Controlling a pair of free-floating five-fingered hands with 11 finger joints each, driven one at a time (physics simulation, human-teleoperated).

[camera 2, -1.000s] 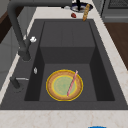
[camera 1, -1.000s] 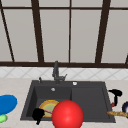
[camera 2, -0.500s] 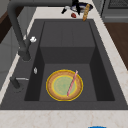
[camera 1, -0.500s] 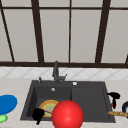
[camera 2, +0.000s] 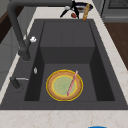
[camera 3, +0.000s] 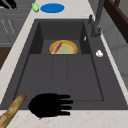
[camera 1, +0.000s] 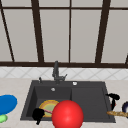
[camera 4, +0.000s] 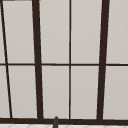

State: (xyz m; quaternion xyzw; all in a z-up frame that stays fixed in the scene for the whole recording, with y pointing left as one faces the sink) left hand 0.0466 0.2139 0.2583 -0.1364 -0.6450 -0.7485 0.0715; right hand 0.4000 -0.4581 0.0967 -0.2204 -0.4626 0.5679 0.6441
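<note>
R robot hand (camera 3: pixel 47 105) open flat, empty, by baguette (camera 3: pixel 11 110) | L robot hand (camera 1: pixel 38 115) unmoved | R robot hand moved

This is a home kitchen. A dark sink (camera 2: pixel 67 37) with a drainer half is set into a pale stone table (camera 3: pixel 75 10), with a tall dark faucet (camera 2: pixel 17 30) behind it. A tiled backsplash (camera 1: pixel 82 73) runs below a large dark-framed window (camera 4: pixel 70 62). A yellow plate (camera 2: pixel 64 85) lies in the basin, and a baguette (camera 3: pixel 11 110) rests on the table.
</note>
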